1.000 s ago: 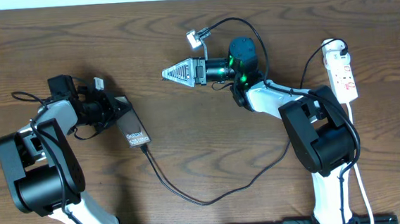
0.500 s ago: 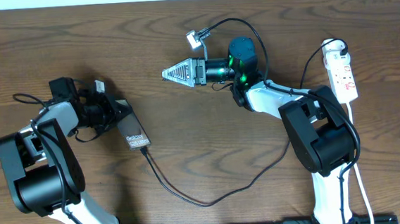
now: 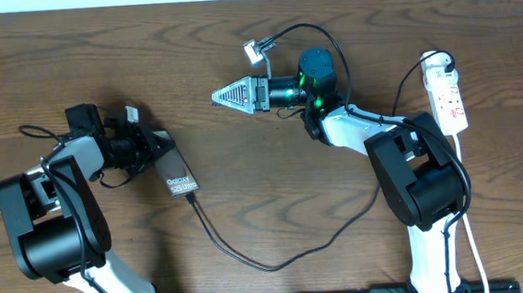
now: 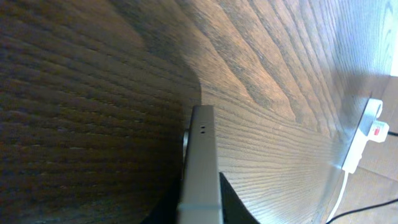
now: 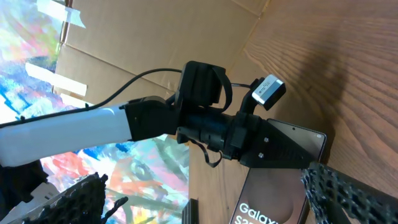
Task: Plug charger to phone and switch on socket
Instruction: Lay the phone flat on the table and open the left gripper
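Note:
The phone [image 3: 178, 173], a dark slab with white "Galaxy" lettering, lies at the left of the table. My left gripper [image 3: 154, 150] is shut on its upper end. In the left wrist view the phone's pale edge [image 4: 200, 162] runs between the fingers [image 4: 200, 208]. The charger cable [image 3: 251, 258] is thin and black. Its tip meets the phone's lower end, and it loops along the front toward the right. The socket [image 3: 448, 96], a white strip with red markings, lies at the far right and also shows in the left wrist view [image 4: 364, 134]. My right gripper [image 3: 226, 95] is open and empty at the table's middle back, with its fingers spread wide [image 5: 199, 186] and the phone [image 5: 280, 193] ahead.
The strip's white cord [image 3: 471, 233] runs down the right edge past the right arm's base [image 3: 421, 181]. The left arm's base stands at the front left. Cardboard and a colourful painted sheet [image 5: 143, 168] lie beyond the table.
My left gripper has shifted the phone slightly toward the front of the table, with the cable end following. The right arm has not moved.

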Motion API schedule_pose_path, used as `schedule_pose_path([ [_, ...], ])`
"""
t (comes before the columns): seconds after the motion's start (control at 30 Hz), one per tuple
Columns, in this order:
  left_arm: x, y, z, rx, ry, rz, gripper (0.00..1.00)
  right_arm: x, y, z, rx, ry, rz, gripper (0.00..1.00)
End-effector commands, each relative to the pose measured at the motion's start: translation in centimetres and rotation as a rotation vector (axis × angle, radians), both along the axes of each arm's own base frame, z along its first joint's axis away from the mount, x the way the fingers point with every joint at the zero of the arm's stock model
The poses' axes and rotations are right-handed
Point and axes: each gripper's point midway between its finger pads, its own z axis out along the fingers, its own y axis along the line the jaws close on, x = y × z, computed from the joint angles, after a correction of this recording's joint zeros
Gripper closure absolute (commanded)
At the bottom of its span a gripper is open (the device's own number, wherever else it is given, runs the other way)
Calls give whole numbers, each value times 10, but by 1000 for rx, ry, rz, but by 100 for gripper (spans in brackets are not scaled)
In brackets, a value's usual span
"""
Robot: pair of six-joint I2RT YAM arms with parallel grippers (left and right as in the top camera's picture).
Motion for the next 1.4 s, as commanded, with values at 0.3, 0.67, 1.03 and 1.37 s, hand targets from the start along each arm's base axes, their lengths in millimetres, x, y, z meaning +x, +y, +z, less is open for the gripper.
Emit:
schedule_pose_path([
  [0.3, -11, 2, -13, 38, 41, -2, 70, 0, 1, 2, -1, -25, 12, 1],
  [0.67, -20, 10, -22, 94, 99, 11, 64, -1, 1, 2, -1, -25, 17, 1],
  [1.03, -33, 24, -34, 185, 195, 56, 60, -2, 1, 2, -1, -25, 20, 1],
  [1.37, -43, 32, -40, 234, 262, 80, 59, -2, 1, 2, -1, -25, 23, 1],
])
